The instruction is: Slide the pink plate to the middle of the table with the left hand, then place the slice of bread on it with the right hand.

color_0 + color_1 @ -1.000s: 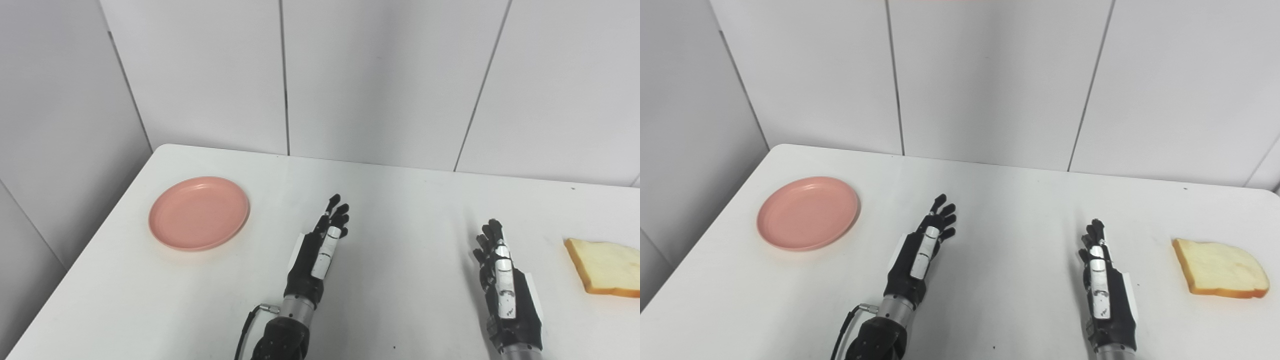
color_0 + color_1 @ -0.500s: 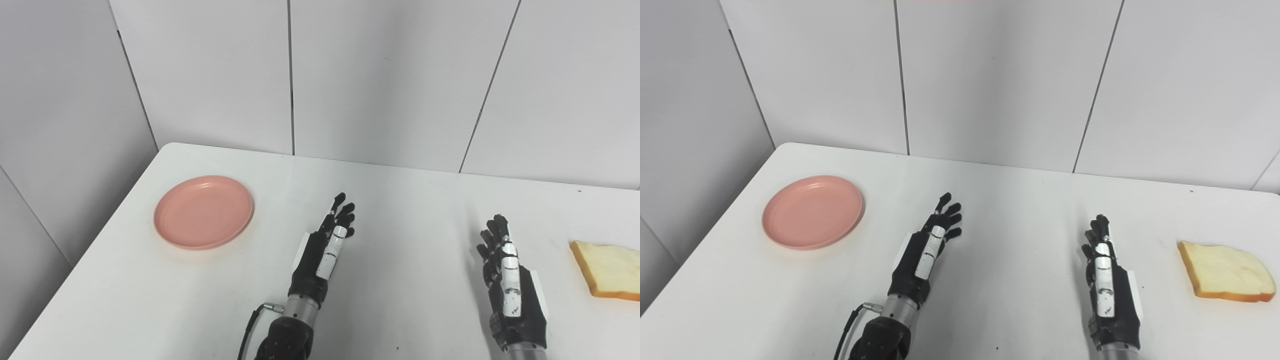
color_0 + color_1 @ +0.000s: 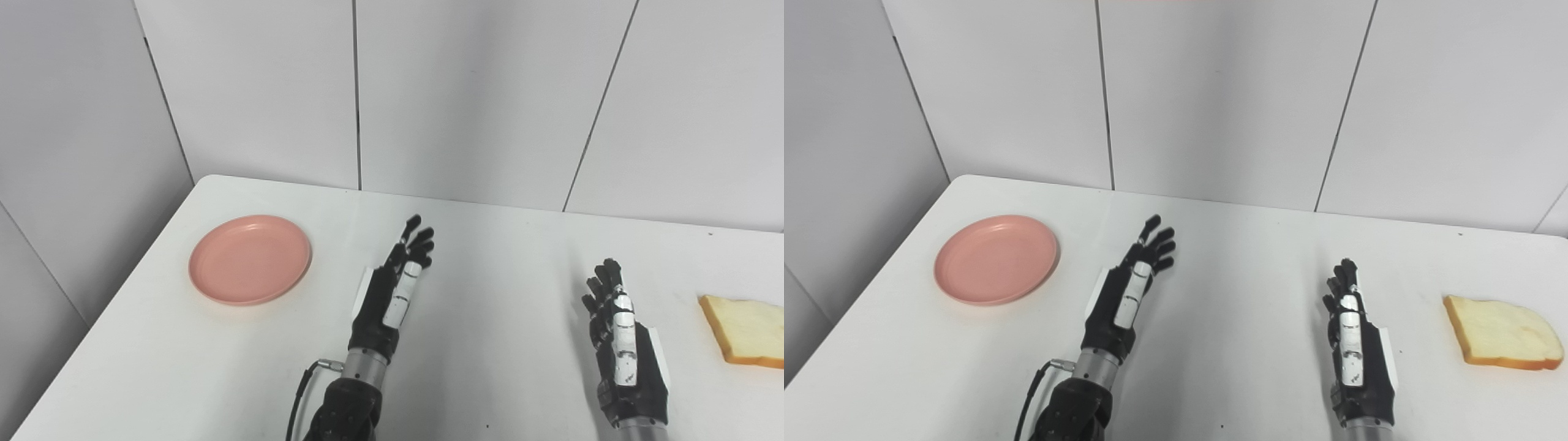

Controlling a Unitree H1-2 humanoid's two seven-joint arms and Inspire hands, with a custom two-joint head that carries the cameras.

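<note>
White table [image 3: 1237,245], rounded far-left corner, surface matte with a few small dark specks. Pink plate [image 3: 996,258] lies flat at far left. Slice of bread [image 3: 1500,334] lies flat at right edge, well apart from plate.

Your slice of bread [image 3: 744,331] cut off by the left eye view's right edge, right of the right hand [image 3: 625,349], whose palm side faces left, both forearms leaving at the bottom edge

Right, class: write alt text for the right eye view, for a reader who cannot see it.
Two black robot hands hover open over a white table, holding nothing. A pink plate lies empty to the left of the left hand, and a slice of bread lies to the right of the right hand.
</note>
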